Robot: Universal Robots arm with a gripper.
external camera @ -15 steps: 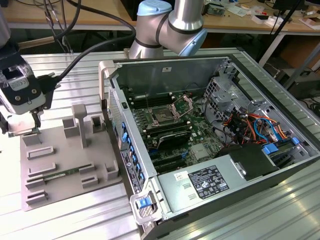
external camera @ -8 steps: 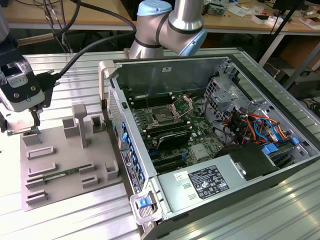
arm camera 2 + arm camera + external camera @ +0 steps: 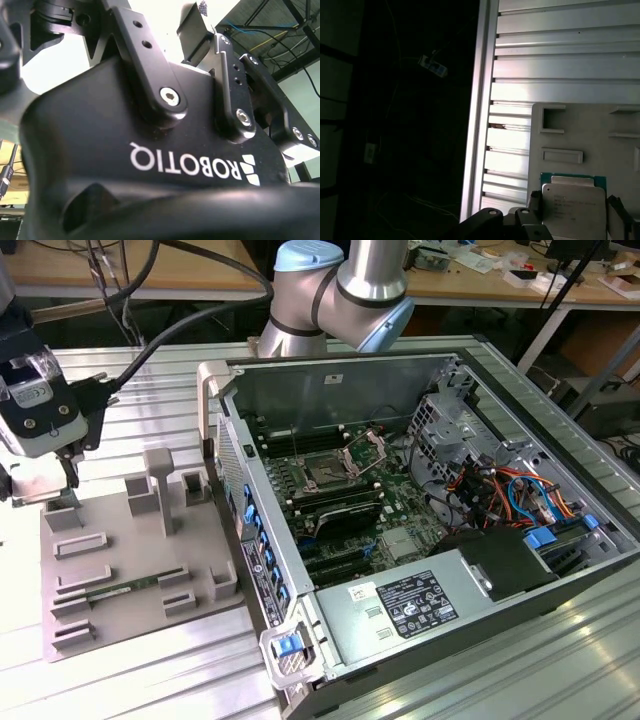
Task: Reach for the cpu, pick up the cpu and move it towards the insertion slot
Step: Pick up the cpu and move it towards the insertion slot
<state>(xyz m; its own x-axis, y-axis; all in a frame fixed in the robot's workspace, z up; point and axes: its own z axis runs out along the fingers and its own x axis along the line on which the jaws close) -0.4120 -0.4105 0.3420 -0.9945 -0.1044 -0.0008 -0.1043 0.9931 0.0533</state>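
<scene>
1. Metal lid and thin green edge give little purchase, I judge: an off-centre squeeze could tilt the cpu (image 3: 572, 210) or let it slip onto the grey tray (image 3: 130, 570).
2. The end effector (image 3: 55, 490) straddles the cpu at the tray's corner on the exterior view's left, well apart from the insertion slot (image 3: 328, 475). Whether it is clamped or merely apart, I cannot tell.
3. The cpu is flat and square, with a silvery-white top and faint print.
</scene>
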